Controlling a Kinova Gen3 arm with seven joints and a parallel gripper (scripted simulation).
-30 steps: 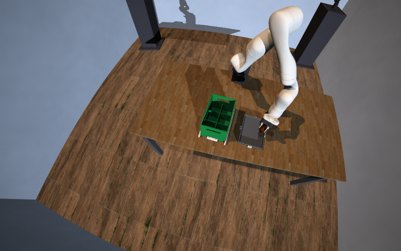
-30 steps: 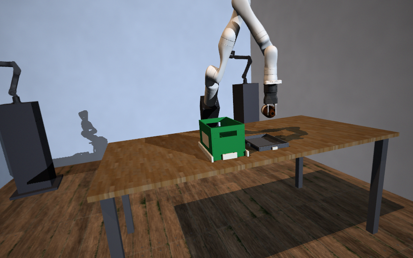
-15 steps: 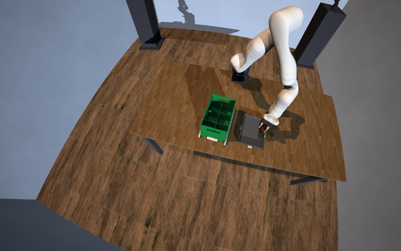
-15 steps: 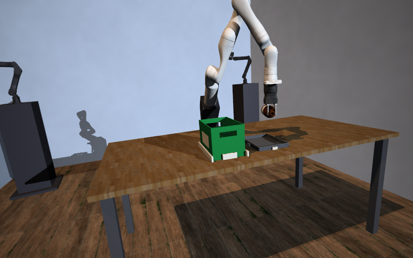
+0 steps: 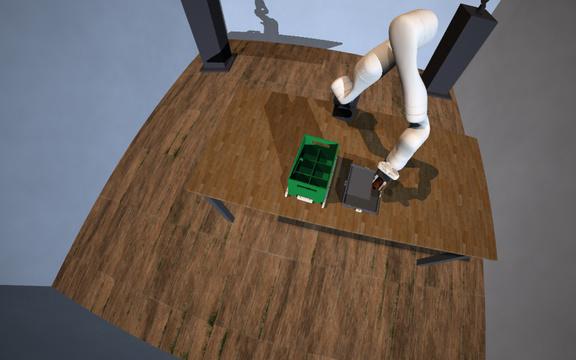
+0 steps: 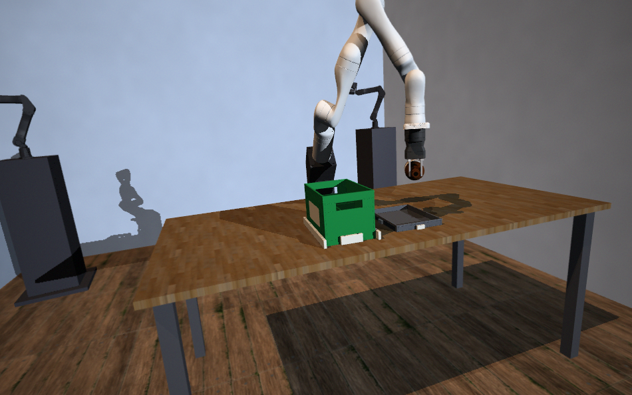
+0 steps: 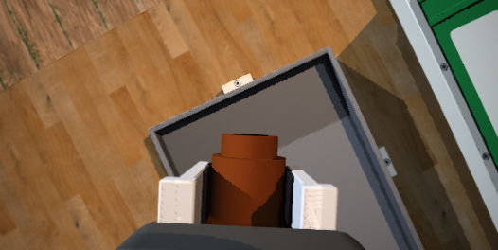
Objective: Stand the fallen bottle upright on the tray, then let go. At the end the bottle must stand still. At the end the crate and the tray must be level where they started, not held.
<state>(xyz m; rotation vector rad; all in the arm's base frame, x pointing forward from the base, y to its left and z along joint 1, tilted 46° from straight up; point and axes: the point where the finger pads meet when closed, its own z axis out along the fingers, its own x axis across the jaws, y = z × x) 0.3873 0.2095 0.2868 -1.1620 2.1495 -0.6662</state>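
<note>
In the wrist view the lower body of the bottle (image 7: 248, 178) is hidden behind the gripper (image 7: 247, 204) housing at the bottom edge, the tray (image 7: 331, 126) runs off the lower right, and the crate (image 7: 466, 45) is cut by the right edge.

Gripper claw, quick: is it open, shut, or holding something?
Gripper: shut on the brown bottle, held in the air above the grey tray.
</note>
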